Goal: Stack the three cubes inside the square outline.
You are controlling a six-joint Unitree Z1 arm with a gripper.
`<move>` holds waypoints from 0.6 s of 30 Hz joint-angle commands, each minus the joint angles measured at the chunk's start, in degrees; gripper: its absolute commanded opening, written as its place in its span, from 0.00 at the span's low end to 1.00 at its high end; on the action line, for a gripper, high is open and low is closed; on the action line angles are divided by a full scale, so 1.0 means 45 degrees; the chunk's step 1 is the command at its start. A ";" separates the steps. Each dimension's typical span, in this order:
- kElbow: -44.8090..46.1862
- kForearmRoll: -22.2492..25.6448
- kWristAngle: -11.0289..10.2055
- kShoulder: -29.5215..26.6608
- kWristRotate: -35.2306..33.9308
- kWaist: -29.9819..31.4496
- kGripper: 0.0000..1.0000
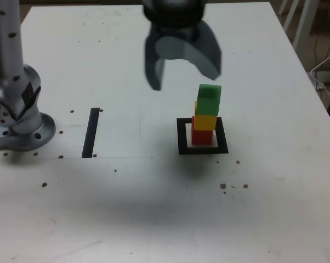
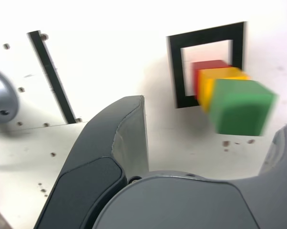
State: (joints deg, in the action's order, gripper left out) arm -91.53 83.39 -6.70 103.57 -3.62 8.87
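The three cubes stand in one stack inside the square outline (image 1: pixel 182 137): the red cube (image 1: pixel 202 137) at the bottom, the yellow cube (image 1: pixel 205 121) on it, the green cube (image 1: pixel 209 98) on top, sitting slightly off-centre. My gripper (image 1: pixel 184 76) hovers above the stack and a little toward the exterior view's left, open, with nothing between its fingers. In the wrist view the green cube (image 2: pixel 241 107), yellow cube (image 2: pixel 215 83) and red cube (image 2: pixel 208 67) rise from the outline (image 2: pixel 174 71), and one dark finger (image 2: pixel 129 129) stands apart from them.
A straight black strip (image 1: pixel 91 131) lies at the exterior view's left of the outline. The arm's grey base (image 1: pixel 17 120) stands at the far left. Small dark specks (image 1: pixel 231 186) dot the white table. The table's right edge (image 1: pixel 324 109) is near; furniture legs and a cable lie beyond.
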 commanded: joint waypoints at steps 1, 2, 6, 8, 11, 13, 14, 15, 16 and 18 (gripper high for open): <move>0.0479 0.0032 0.0046 -0.0453 -0.0130 -0.0060 0.99; 0.0787 0.0026 0.0057 -0.0664 -0.0180 -0.0091 0.99; 0.2248 -0.0026 0.0051 -0.1579 -0.0301 -0.0225 0.99; 0.2943 -0.0088 0.0039 -0.1982 -0.0362 -0.0255 0.99; 0.3948 -0.0234 0.0046 -0.2547 -0.0459 -0.0287 0.99; 0.4605 -0.0405 0.0086 -0.2878 -0.0498 -0.0310 0.99; 0.4934 -0.0516 0.0113 -0.3029 -0.0512 -0.0323 0.99; 0.5259 -0.0641 0.0143 -0.3171 -0.0524 -0.0334 0.99; 0.5588 -0.0785 0.0178 -0.3303 -0.0537 -0.0341 0.99; 0.6230 -0.1123 0.0263 -0.3549 -0.0566 -0.0348 0.99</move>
State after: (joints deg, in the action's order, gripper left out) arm -65.06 79.26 -5.79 88.56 -5.97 7.44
